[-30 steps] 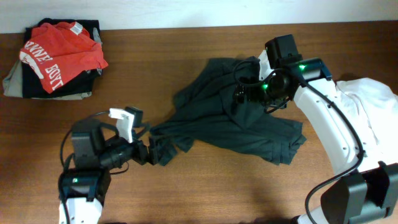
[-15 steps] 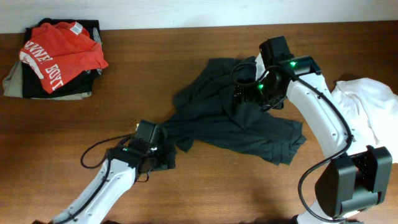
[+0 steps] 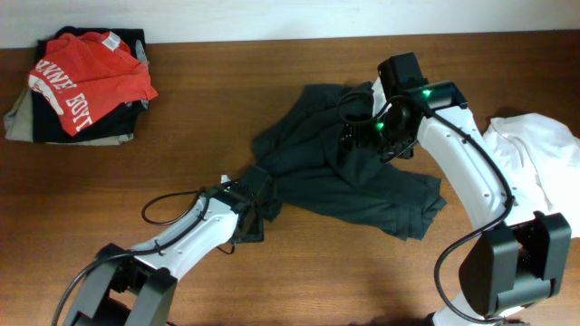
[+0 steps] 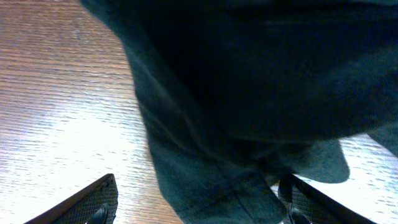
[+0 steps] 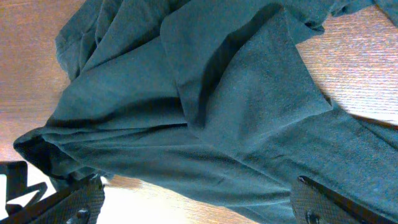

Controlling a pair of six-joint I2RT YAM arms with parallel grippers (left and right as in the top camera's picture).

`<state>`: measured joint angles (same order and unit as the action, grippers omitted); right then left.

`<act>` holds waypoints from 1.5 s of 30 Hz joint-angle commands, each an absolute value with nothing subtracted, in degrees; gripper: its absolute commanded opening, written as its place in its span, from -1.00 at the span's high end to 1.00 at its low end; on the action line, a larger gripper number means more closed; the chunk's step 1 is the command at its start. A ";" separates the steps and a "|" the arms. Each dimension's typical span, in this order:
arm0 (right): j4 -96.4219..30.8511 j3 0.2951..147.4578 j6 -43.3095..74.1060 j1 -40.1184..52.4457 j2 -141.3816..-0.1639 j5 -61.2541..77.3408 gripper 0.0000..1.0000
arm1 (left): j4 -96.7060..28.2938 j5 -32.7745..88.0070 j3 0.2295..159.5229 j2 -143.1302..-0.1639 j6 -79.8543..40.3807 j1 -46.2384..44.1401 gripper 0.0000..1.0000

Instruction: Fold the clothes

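The table (image 3: pixel 272 72) carries the task item, a blackish-green T-shirt (image 3: pixel 335 181), which lies crumpled and unfolded right of centre, with one lobe trailing toward the near left. A stack of garments topped by a red T-shirt (image 3: pixel 86 77) sits at the far left corner, well apart, and a white cloth (image 3: pixel 535 145) lies at the right edge. Over the last second the left arm has stretched out of a folded pose at the near left, carrying the left gripper (image 4: pixel 199 210) further onto the trailing lobe. The right arm rotated slightly and then held, with the right gripper (image 5: pixel 196 208) over the shirt's far middle. The shirt's outline has barely shifted, so folding proper is judged not yet begun; the arms appear to be positioning for a spread or first pull. In the left wrist view the fingers (image 4: pixel 93 202) stand apart with cloth between them, not clamped. The right fingers (image 5: pixel 74 202) are likewise spread above the cloth. White lettering shows on the red T-shirt. Collar, sleeves and hem cannot be told apart in the bunched folds, and both sets of fingertips are cut off by the frame edge.
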<state>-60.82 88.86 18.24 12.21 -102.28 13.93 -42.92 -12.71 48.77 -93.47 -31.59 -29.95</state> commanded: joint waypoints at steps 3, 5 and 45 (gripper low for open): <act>-60.69 88.49 18.72 12.36 -102.50 12.78 -0.97 | -48.14 -17.41 54.35 -93.95 -32.97 -30.11 -0.54; -60.71 88.44 18.72 12.36 -102.50 12.80 -0.97 | -48.29 -17.41 54.87 -93.95 -32.97 -30.11 -0.33; -61.43 63.16 16.73 -1.72 -98.17 10.83 -0.74 | -68.62 -25.23 68.51 -71.29 -35.20 -5.08 0.99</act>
<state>-61.58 63.53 16.05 -0.16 -95.50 10.50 -68.29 -25.47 68.27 -71.05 -34.37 -5.43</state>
